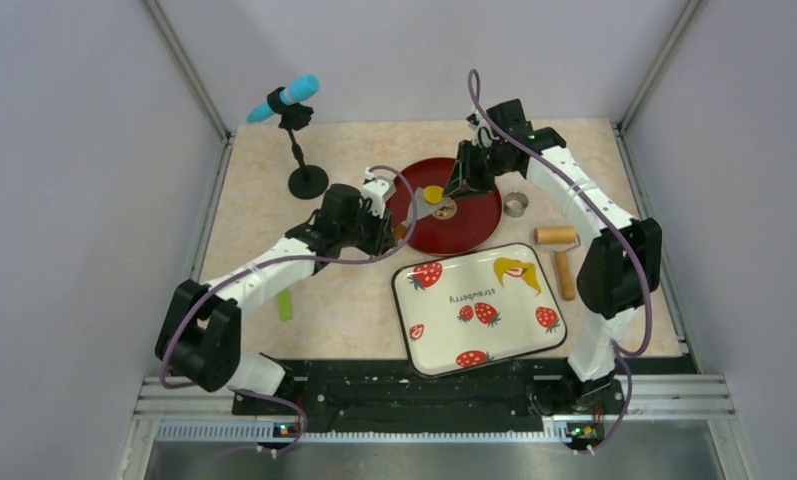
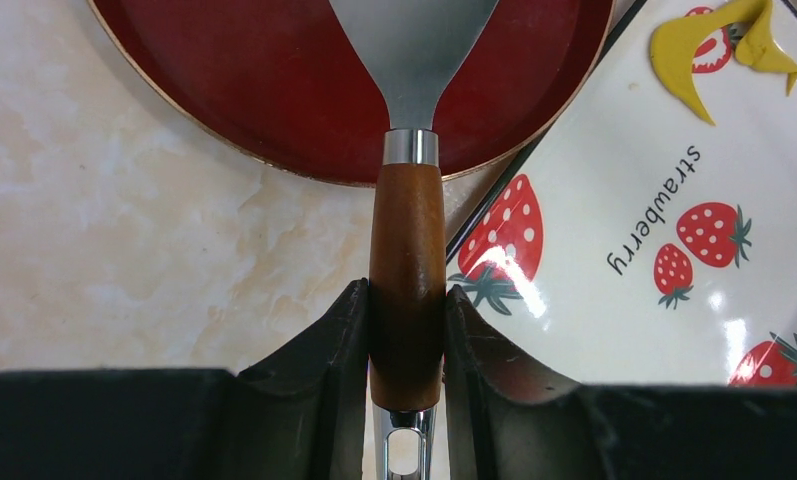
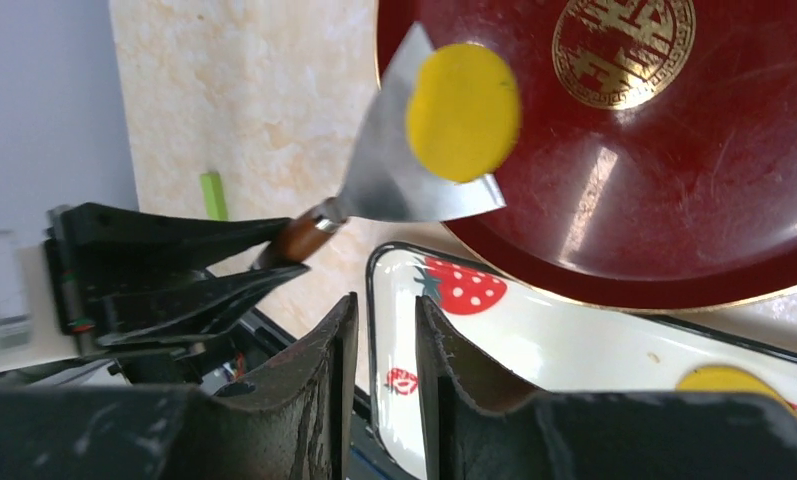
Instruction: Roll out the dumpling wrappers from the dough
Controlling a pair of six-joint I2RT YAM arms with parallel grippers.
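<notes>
Dumpling wrapper [image 3: 463, 112] rides spatula [image 3: 379, 175] pinched by left pincer [image 2: 406, 305] over plate [image 3: 674, 210]; right pincer [image 3: 381, 312] slightly open.

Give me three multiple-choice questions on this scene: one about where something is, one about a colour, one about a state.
1. Where is the yellow disc? A on the spatula blade; B in a cup; C on the floor.
2. What colour is the plate? A white; B dark red; C green.
3. The left gripper is: A open and empty; B shut on the spatula handle; C out of view.

1 A: the right wrist view shows it lying on the blade, over the plate.
2 B: every view shows it dark red.
3 B: its own camera shows it clamping the wooden handle.
</notes>
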